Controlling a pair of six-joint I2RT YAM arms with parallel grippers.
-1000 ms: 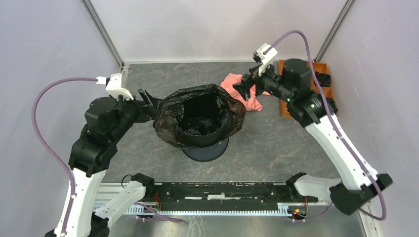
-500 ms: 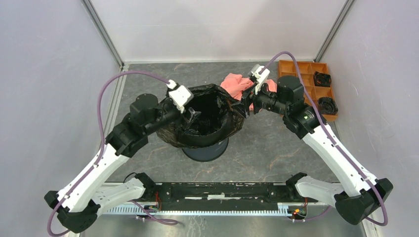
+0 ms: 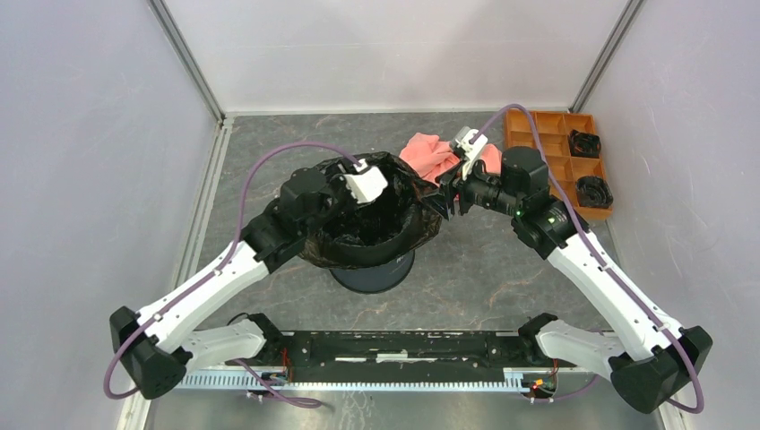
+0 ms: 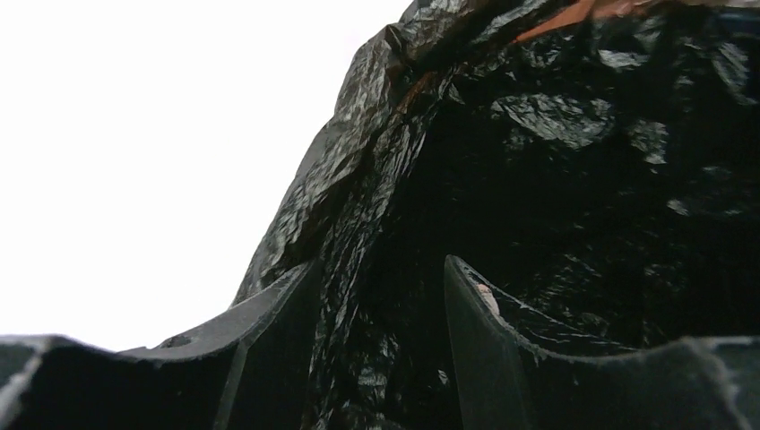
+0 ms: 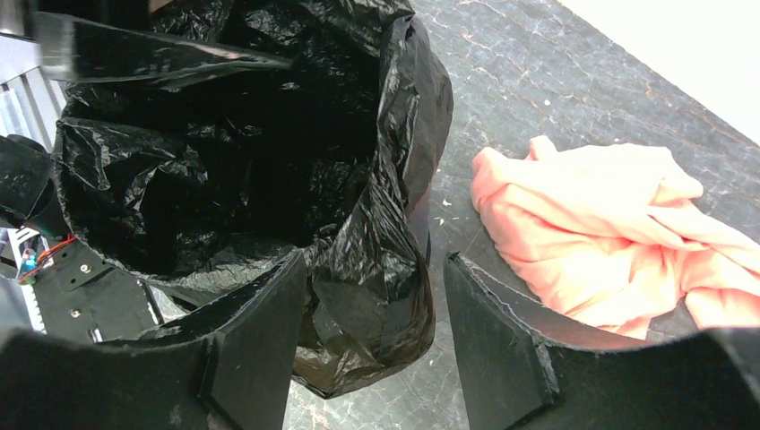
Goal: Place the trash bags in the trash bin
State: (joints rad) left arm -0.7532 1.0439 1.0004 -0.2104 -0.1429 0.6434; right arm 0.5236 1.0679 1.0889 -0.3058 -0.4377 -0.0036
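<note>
Black plastic: the trash bags (image 3: 410,235) drape open-mouthed over the trash bin (image 3: 372,276), mid-table.
The left gripper (image 4: 376,269) sits at the bags' left rim, jaws partly apart astride a wrinkled fold of film, not pinched shut on it. The right gripper (image 5: 375,260) straddles the right rim, jaws likewise partly apart, with glossy film between them. Just beyond it lies a salmon-pink cloth (image 3: 430,154), and an orange tray (image 3: 538,141) sits far right. The table (image 3: 484,269) is dark grey and marbled, and pale walls (image 3: 376,54) enclose it.
</note>
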